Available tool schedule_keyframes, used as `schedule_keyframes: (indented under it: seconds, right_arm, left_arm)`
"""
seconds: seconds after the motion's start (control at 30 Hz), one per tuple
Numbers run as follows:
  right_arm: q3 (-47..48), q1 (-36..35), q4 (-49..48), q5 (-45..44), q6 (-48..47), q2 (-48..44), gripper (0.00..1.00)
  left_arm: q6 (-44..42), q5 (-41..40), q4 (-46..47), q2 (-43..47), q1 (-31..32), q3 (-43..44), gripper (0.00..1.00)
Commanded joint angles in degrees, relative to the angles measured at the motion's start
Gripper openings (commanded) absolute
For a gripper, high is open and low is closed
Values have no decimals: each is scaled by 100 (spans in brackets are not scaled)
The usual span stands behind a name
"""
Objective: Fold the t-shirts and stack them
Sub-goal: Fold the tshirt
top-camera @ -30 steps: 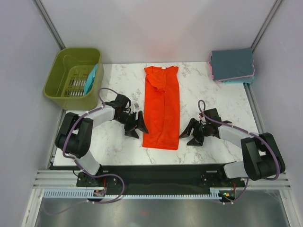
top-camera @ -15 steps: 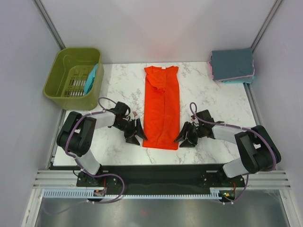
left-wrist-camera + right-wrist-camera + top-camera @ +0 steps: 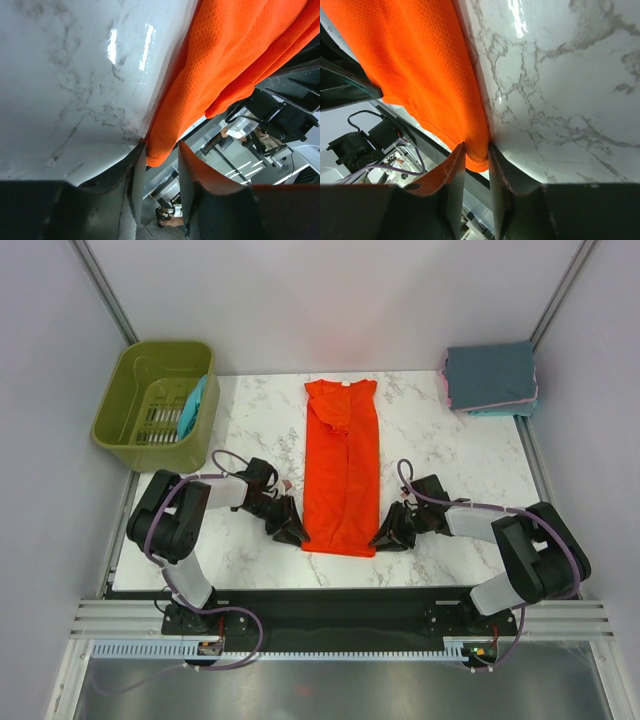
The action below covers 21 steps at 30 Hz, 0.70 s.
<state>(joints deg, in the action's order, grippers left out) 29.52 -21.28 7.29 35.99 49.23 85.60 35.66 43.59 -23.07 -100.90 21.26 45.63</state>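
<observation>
since 1 s ago: left arm [image 3: 215, 490] and right arm [image 3: 470, 520] moved in to orange shirt [image 3: 342, 475], a long strip mid tabletop [image 3: 255, 430]. left jaws slightly apart, straddling near-left hem corner. right jaws closing on near-right corner. likely grasp for lengthwise fold.
</observation>
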Motion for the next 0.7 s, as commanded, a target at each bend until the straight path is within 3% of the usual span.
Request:
schedule_keyframes:
  seconds: [0.0, 0.23, 0.33, 0.37, 0.57, 0.67]
  right_arm:
    - [-43, -69, -298, 22, 60, 27, 32]
    - [-43, -87, -377, 101, 16, -79, 23]
    - [54, -87, -413, 172, -45, -131, 5]
    - [89, -78, -404, 180, -80, -158, 0]
    - [659, 27, 298, 14, -844, -562, 0]
    - [1169, 263, 790, -4, -1292, -659, 0]
  left_arm:
    - [187, 17, 241, -52, 54, -62, 34]
    - [204, 123, 338, -26, 195, -45, 17]
    - [222, 114, 347, 44, 230, -36, 2]
    - [231, 114, 338, 105, 230, -36, 2]
    - [3, 62, 110, 448, 230, 279, 2]
    - [-208, 35, -171, 607, 142, 840, 2]
